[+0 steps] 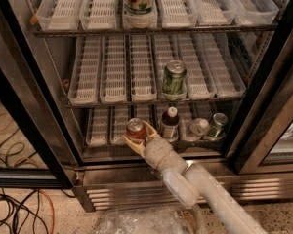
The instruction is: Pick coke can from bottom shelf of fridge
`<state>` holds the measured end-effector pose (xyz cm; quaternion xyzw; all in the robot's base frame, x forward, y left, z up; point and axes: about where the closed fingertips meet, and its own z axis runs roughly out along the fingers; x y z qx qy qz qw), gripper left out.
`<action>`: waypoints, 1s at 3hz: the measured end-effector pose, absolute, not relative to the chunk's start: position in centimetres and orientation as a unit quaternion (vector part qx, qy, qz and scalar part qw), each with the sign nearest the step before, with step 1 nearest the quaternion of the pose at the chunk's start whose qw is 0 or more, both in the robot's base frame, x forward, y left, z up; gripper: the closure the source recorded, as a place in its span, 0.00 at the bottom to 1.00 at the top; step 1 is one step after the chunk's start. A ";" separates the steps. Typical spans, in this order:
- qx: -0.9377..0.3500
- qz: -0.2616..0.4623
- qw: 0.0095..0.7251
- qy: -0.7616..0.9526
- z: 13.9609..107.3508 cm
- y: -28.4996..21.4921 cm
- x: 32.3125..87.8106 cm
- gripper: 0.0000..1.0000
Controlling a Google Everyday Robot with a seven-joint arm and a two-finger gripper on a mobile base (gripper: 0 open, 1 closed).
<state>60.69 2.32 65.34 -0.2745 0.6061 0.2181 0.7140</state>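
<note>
The fridge (118,191) stands open, and the arm (205,189) reaches in from the near right, low across the vented base, to the bottom shelf (100,128). The gripper (139,134) is at the near edge of that shelf, left of centre. Its 2 tan fingers (152,130) sit on either side of the coke can (136,128), closed in against its lower body, so the can appears to be gripped.

The coke can is upright and still inside the fridge, at the front end of its white lane tray. I cannot tell whether its base rests on the tray or is just off it. Just to its right stands a dark bottle (170,124) with a white cap, close to the right finger but apart from the can. Further right on the same shelf is a green can (217,126).

By my judgement, the reach and the grasp are done. What is left is the withdrawal: lifting the can slightly and drawing it toward the near side, out past the shelf lip, without knocking the dark bottle.
</note>
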 end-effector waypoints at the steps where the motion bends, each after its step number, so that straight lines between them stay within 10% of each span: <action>1: -0.300 0.256 0.681 0.617 64.0 2.6 58.1 1.00; 3: -0.348 0.273 0.643 0.626 63.6 1.0 54.4 1.00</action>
